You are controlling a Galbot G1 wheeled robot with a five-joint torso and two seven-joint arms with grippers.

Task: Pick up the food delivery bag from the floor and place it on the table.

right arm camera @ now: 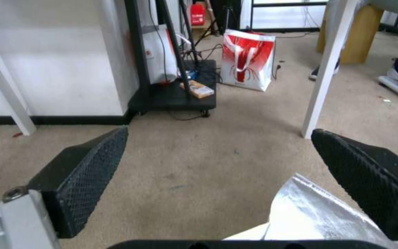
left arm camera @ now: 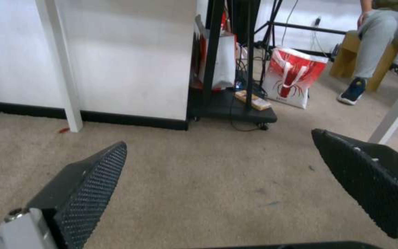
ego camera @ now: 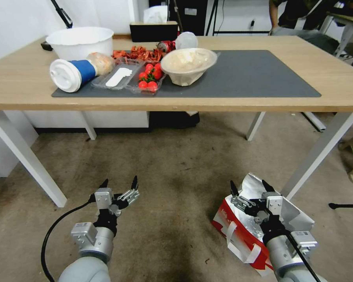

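The food delivery bag (ego camera: 239, 231) stands on the floor (ego camera: 176, 172) at the lower right, red and white with white strap handles and its silver foil flap (ego camera: 292, 213) open. My right gripper (ego camera: 250, 187) hovers open just above the bag's top; the foil (right arm camera: 309, 214) shows below its spread fingers (right arm camera: 88, 173) in the right wrist view. At the lower left, my left gripper (ego camera: 119, 184) is open over bare floor, nothing between its fingers (left arm camera: 93, 183). Ahead stands the table (ego camera: 341, 92), light wood on white legs.
A dark mat (ego camera: 255, 74) covers the table's middle. On its left part are a white bowl (ego camera: 80, 41), a lying cup (ego camera: 72, 74), a tomato tray (ego camera: 147, 80) and a lidded bowl (ego camera: 188, 64). A white table leg (ego camera: 313, 156) stands just behind the bag. Another red-and-white bag (right arm camera: 247, 58) sits far back beside a black cart (right arm camera: 176, 93).
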